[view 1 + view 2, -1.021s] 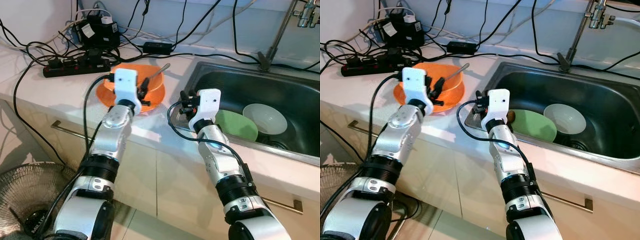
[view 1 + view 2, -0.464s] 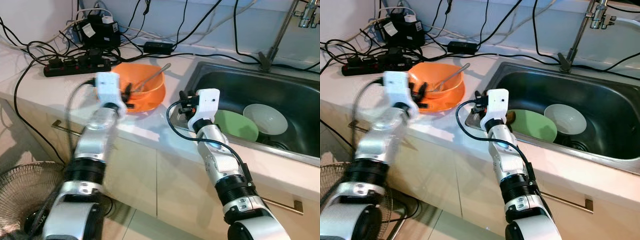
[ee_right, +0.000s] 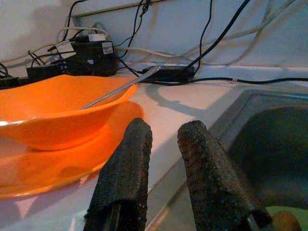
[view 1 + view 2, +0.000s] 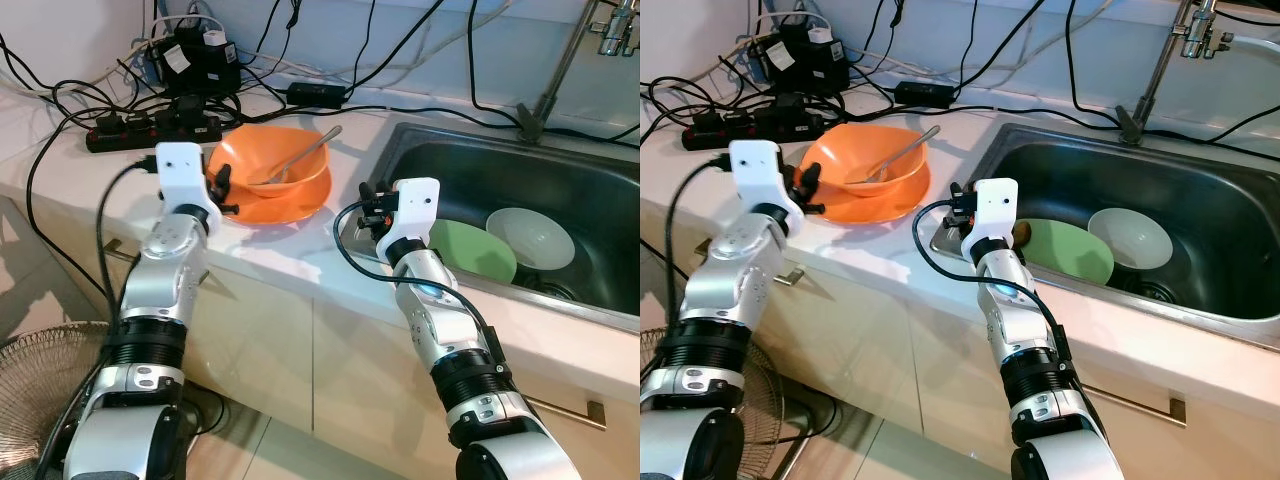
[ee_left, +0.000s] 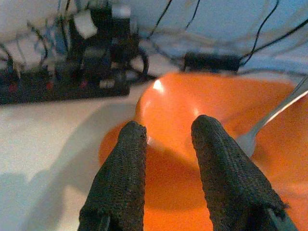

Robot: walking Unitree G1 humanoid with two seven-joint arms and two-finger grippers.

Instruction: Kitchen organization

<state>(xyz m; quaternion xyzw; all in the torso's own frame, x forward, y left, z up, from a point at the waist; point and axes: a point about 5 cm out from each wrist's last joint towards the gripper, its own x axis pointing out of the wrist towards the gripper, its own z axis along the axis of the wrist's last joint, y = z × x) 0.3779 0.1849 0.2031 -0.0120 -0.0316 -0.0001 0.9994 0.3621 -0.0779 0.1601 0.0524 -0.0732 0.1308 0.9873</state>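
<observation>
An orange bowl [image 4: 270,175] holding a metal spoon [image 4: 300,158] rests on an orange plate [image 4: 872,211] on the white counter. My left gripper [image 4: 222,190] hovers at the bowl's left rim. Its fingers are slightly open with nothing between them, and in the left wrist view they point at the bowl [image 5: 202,106]. My right gripper [image 4: 370,205] is at the left edge of the steel sink [image 4: 470,165], slightly open and holding nothing. A green plate [image 4: 478,252] and a white bowl [image 4: 530,236] lie in the sink.
A black power strip [image 4: 150,130], adapters and many cables crowd the counter's back left. The faucet [image 4: 560,70] rises behind the sink. A floor fan [image 4: 40,400] stands at the lower left, in front of cabinet doors with bar handles [image 4: 565,405].
My left arm has swung left, from over the orange bowl to beside its left rim. The bowl, spoon and right arm have stayed in place.
</observation>
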